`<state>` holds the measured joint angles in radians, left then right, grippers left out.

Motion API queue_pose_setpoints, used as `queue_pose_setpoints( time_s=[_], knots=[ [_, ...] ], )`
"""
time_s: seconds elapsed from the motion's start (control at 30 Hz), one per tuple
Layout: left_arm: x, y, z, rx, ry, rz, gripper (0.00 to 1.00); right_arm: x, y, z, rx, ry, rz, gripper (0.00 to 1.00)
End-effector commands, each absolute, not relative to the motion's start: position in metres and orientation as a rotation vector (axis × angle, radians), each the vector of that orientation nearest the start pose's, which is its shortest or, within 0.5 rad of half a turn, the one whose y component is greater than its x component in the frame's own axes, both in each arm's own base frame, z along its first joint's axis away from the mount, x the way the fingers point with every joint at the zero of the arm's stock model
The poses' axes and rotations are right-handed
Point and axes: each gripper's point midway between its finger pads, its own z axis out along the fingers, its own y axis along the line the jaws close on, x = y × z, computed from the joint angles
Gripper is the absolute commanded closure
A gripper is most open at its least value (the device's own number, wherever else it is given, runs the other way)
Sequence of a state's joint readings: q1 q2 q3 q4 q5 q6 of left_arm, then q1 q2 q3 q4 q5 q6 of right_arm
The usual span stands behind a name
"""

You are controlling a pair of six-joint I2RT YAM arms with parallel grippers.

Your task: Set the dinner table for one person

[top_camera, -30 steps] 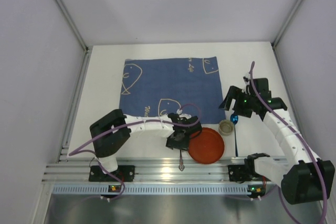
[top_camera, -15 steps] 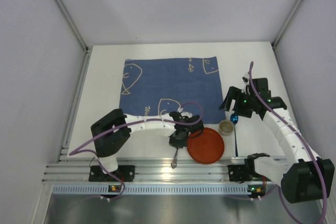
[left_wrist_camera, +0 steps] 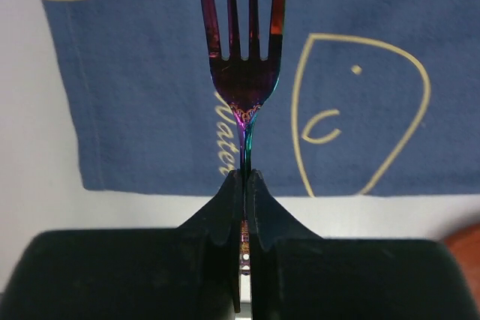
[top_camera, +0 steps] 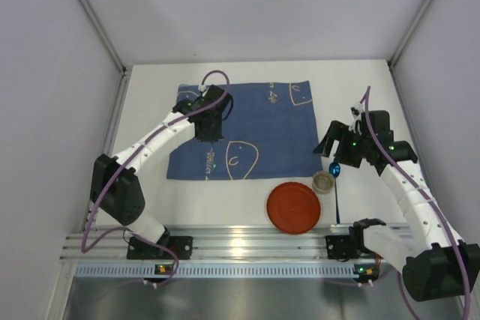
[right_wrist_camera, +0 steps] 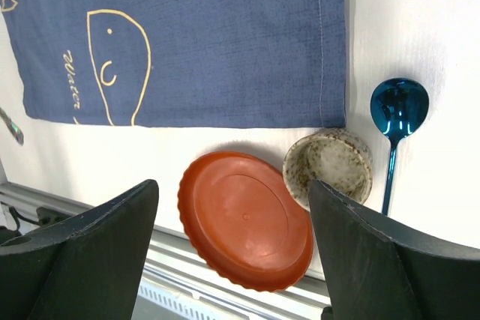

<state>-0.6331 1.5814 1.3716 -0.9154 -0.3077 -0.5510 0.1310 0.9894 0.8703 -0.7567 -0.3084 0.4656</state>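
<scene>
An iridescent fork point(left_wrist_camera: 244, 65) hangs over the blue cloth point(top_camera: 247, 129), tines pointing away from the wrist camera. My left gripper point(left_wrist_camera: 245, 179) is shut on its thin handle; from above, the left gripper point(top_camera: 211, 133) sits over the cloth's left part. A red plate point(top_camera: 294, 207) lies on the white dinner table point(top_camera: 146, 110) near the front rail. Beside it are a small speckled bowl point(right_wrist_camera: 328, 166) and a blue spoon point(right_wrist_camera: 399, 106). My right gripper point(right_wrist_camera: 232, 185) hovers open behind the plate and bowl, holding nothing.
The blue cloth point(right_wrist_camera: 187, 35) with line drawings covers the table's middle. A ribbed aluminium rail point(top_camera: 240, 245) runs along the near edge, just in front of the plate. White walls close in the left, right and far sides.
My left gripper has shut on the fork at the front rail. It has lifted it and swung back and left over the cloth. The right arm has barely moved.
</scene>
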Motion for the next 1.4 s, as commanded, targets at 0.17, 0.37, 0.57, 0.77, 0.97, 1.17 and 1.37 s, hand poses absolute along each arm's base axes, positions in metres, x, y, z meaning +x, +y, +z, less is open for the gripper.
queue_pose_setpoints(
  time_s=[0.17,0.37,0.57,0.77,0.97,1.17,1.37],
  knots=[
    [0.379,-0.132,0.117,0.14,2.608,-0.002,1.0,0.233,0.11,0.18,0.294,2.452,0.67,0.19],
    [0.405,-0.103,0.087,0.094,2.658,-0.043,1.0,0.227,0.113,0.17,0.292,2.488,0.678,0.19],
    [0.417,-0.09,0.071,0.007,2.672,-0.072,0.98,0.212,0.119,0.149,0.292,2.553,0.681,0.16],
    [0.419,-0.088,0.069,-0.046,2.668,-0.068,0.32,0.188,0.125,0.11,0.315,2.7,0.708,0.16],
    [0.419,-0.092,0.092,-0.136,2.638,-0.092,0.24,0.167,0.129,0.091,0.341,2.796,0.737,0.16],
    [0.393,-0.139,0.12,-0.05,2.591,-0.18,0.23,0.15,0.126,0.068,0.347,2.902,0.673,0.18],
    [0.365,-0.149,0.124,-0.043,2.598,-0.214,0.25,0.136,0.118,0.053,0.33,2.985,0.564,0.23]
  ],
)
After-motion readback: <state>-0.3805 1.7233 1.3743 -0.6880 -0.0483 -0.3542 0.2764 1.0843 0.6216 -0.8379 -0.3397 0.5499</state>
